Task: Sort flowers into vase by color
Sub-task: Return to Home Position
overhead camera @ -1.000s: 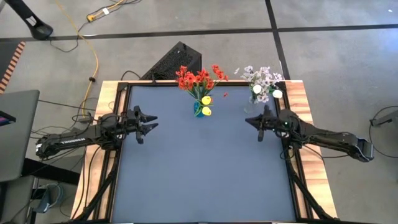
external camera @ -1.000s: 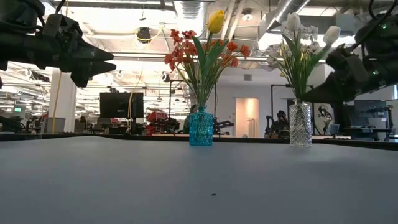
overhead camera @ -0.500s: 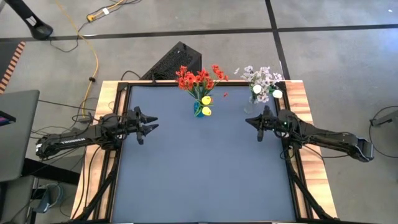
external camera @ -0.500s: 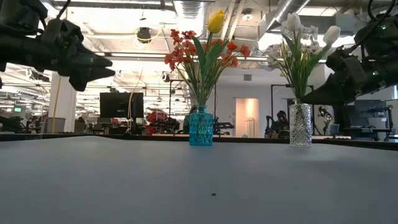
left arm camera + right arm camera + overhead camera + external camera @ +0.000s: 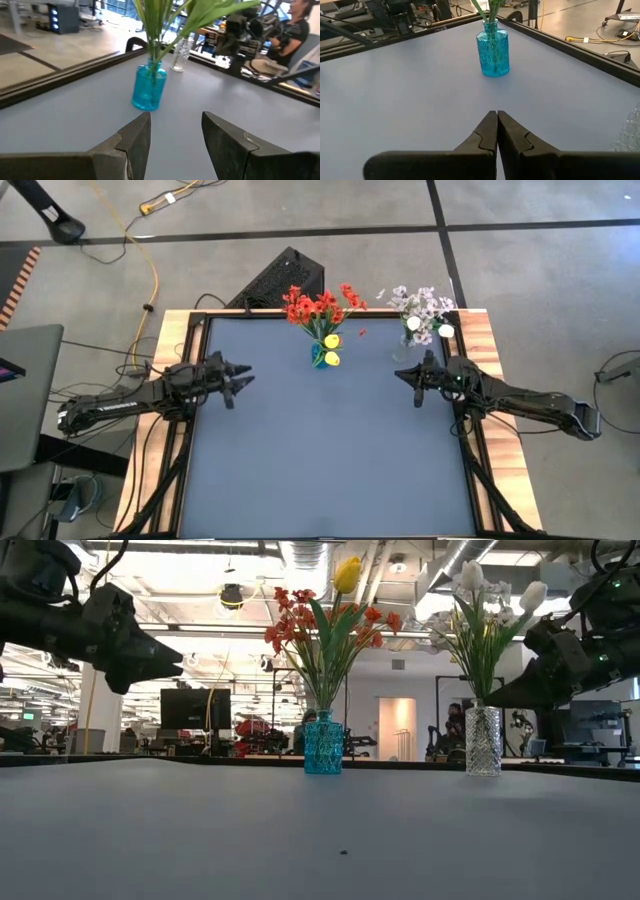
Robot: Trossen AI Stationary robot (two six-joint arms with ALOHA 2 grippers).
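Note:
A blue glass vase (image 5: 322,356) stands at the table's far middle and holds red blossom clusters (image 5: 318,308) and yellow tulips (image 5: 331,340). A clear glass vase (image 5: 483,740) stands at the far right and holds white tulips (image 5: 414,323) and pale lilac sprays (image 5: 420,305). My left gripper (image 5: 243,378) hovers open at the table's left edge, above the surface, pointing toward the blue vase (image 5: 148,90). My right gripper (image 5: 398,375) hovers shut at the right edge, just on the near side of the clear vase, with nothing between its fingers (image 5: 490,131).
The blue-grey table top (image 5: 320,460) lies bare between the arms and toward the near edge. A dark frame (image 5: 190,470) runs around it. A laptop (image 5: 25,395) sits off the left side. People sit in the room beyond the table (image 5: 300,15).
My left gripper has turned a little at the wrist while sinking slightly; the gap between its fingers looks the same. The vases and flowers have kept still.

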